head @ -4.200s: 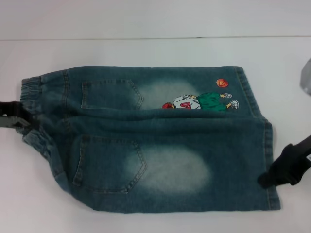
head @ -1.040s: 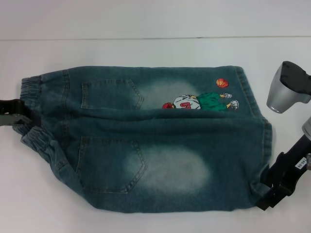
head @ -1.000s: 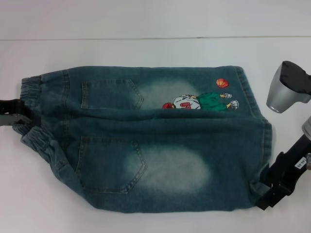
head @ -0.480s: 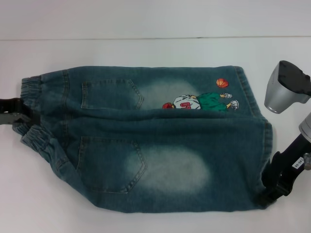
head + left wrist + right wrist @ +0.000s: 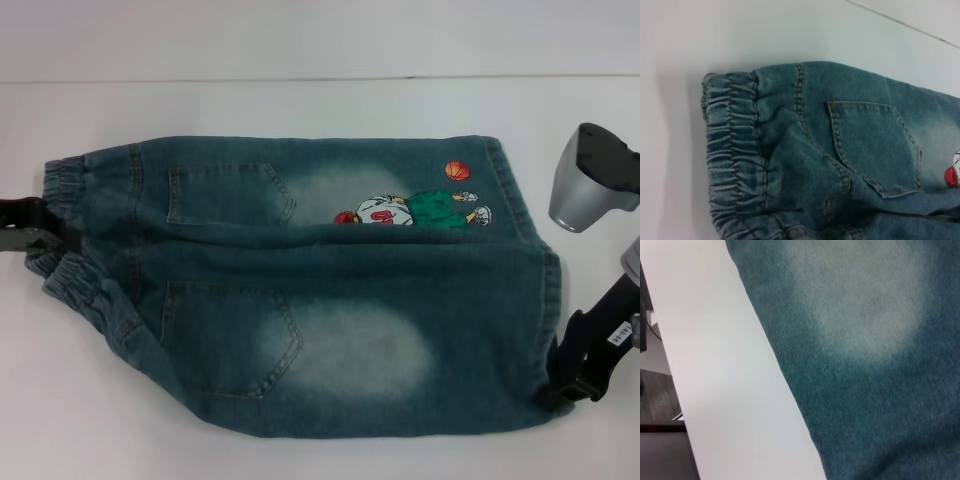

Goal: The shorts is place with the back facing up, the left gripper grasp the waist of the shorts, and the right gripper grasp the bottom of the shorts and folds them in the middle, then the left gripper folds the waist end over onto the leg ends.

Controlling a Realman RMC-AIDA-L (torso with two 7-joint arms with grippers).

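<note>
The shorts [image 5: 300, 300] lie flat on the white table, back up, with two patch pockets showing and the cartoon print [image 5: 410, 210] on the far leg. The ruffled waist [image 5: 65, 195] is at the left end. My left gripper [image 5: 38, 228] is shut on the waist, which bunches at the pinch. The leg hems [image 5: 550, 300] form the right end. My right gripper [image 5: 562, 385] is closing on the near leg's hem at its lower corner. The left wrist view shows the waist [image 5: 735, 150] and one pocket [image 5: 875, 145] close up. Faded denim [image 5: 865, 365] fills the right wrist view.
The right arm's silver-grey housing [image 5: 590, 190] hangs beside the far leg's hem. White table [image 5: 300, 100] stretches behind the shorts. The right wrist view shows the table's edge [image 5: 675, 405] with dark floor beyond it.
My right gripper has shifted slightly at the near leg's hem corner. The left gripper has barely moved.
</note>
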